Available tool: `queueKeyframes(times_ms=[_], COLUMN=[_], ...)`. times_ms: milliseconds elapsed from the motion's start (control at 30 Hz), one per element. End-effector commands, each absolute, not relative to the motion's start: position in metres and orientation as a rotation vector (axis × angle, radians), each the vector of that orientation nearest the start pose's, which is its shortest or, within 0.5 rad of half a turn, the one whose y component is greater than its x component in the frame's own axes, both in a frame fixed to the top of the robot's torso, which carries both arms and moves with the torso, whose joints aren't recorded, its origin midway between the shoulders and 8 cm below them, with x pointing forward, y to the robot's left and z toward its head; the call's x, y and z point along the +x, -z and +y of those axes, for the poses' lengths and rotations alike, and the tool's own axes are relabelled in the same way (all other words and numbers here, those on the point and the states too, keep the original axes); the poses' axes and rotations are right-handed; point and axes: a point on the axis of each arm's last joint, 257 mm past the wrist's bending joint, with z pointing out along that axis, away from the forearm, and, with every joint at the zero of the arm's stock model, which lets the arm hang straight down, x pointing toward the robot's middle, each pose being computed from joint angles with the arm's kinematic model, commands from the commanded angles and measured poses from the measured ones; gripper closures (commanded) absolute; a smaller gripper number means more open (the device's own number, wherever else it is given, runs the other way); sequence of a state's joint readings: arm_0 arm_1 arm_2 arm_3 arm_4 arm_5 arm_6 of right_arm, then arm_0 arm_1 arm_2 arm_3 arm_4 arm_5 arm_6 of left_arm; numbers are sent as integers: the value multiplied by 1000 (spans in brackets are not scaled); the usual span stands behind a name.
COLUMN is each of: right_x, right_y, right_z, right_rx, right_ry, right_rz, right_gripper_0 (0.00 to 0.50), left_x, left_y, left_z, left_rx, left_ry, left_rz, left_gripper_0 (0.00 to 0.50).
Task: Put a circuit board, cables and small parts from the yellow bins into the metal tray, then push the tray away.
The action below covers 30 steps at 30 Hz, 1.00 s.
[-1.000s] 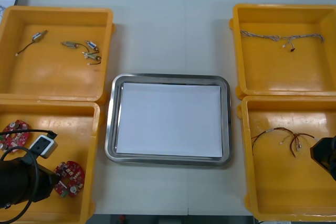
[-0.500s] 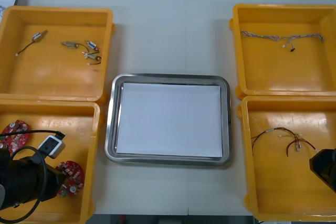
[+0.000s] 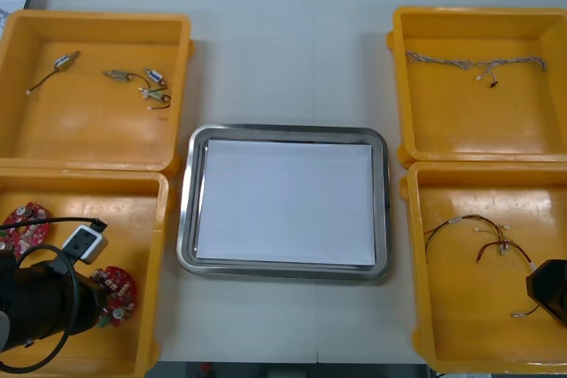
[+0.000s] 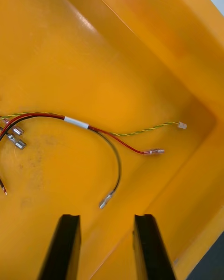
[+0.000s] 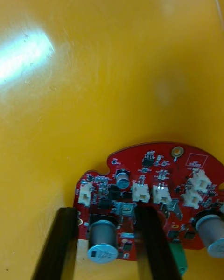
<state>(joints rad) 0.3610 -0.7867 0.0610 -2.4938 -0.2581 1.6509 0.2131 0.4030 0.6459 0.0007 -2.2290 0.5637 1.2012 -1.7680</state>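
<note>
My left gripper (image 5: 106, 213) sits with its jaws spread, one finger on each side of the near edge of a round red circuit board (image 5: 156, 193). The board lies flat on the floor of a yellow bin (image 5: 93, 74). A grey can-shaped part stands right between the jaws, and a row of white connectors sits just ahead of them. More cans and a green block lie off to the side of one finger. I judge the board light and stiff but fragile on top. I'd pinch it across the bare rim rather than squeeze any of those upright parts. Lying flat on smooth plastic, it may well skate away from a closing finger.

My right gripper (image 4: 106, 217) is also spread wide, above a red and yellow cable (image 4: 77, 122). The cable's dark lead ends just ahead of the gap between the jaws. It looks limp and light, so I expect it to dangle
</note>
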Motion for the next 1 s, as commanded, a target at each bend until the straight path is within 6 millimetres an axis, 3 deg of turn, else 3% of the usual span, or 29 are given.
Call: queueKeyframes(times_ms=[33,67,133,433,1000], right_x=[270,271,274,291,321], right_y=[267,266,262,240,225], right_z=[-379,-378,-375,-372,-395], right_rx=[1124,1122,1120,879,136], right_ry=[146,142,132,113,70], right_rz=[2339,2344,2360,2489,2746], right_gripper_0=[0,0,0,0,0], left_x=[298,298,298,303,326], left_y=[346,346,346,341,323], left_z=[315,316,317,326,386], left_rx=[729,730,733,745,748], left_ry=[-96,-102,-109,-145,-297], left_rz=[2516,2513,2513,2496,2475], left_gripper_0=[398,449,497,483,471])
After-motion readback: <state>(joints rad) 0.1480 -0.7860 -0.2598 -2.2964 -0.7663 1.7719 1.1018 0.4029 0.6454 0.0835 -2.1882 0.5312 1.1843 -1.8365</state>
